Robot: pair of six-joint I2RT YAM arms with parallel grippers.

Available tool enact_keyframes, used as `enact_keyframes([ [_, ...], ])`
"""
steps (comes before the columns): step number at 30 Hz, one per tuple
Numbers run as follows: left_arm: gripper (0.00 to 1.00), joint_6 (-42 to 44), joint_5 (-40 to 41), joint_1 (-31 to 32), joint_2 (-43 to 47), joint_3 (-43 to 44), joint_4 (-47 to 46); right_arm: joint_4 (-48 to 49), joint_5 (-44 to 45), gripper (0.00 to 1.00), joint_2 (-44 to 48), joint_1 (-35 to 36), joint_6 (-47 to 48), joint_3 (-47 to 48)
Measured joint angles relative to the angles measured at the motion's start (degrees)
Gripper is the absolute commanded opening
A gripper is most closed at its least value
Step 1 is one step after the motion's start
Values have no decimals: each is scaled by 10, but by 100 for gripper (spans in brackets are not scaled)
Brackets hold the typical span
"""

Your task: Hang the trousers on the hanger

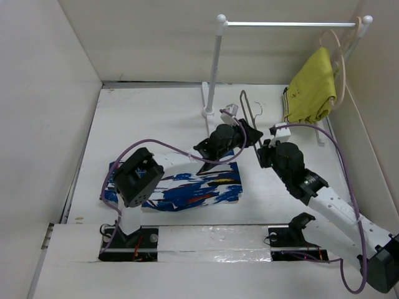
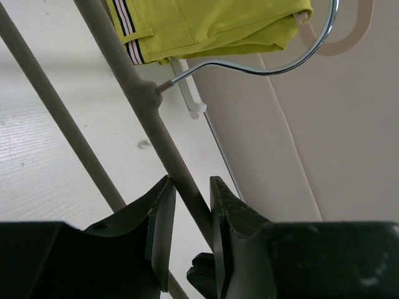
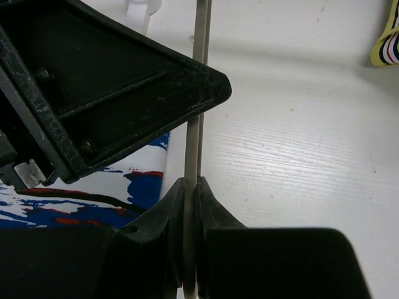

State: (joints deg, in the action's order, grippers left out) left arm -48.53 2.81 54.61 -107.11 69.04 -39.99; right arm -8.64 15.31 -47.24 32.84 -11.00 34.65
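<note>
The left arm reaches from its base across the trousers (image 1: 202, 187), which lie flat on the table, and its left gripper (image 2: 190, 187) points to the right, nearly level. Its fingers (image 2: 161, 215) sit close on either side of a grey bar of the hanger (image 2: 134, 81), though whether they actually press on it cannot be told. The right arm slants in from the near right corner, and the right gripper (image 3: 191, 185) is pinched tight on a thin bar of the same hanger, which is held off the table between the two arms, near the rack's white post (image 1: 214, 68).
</note>
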Motion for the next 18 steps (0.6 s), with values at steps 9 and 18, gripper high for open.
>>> enact_keyframes([
  [9,0,-18,-32,-4,43,-103,-42,-27,6,62,35,18,-4,4],
  [18,0,-41,-92,-14,83,-216,-114,-64,-47,2,87,-2,6,5],
])
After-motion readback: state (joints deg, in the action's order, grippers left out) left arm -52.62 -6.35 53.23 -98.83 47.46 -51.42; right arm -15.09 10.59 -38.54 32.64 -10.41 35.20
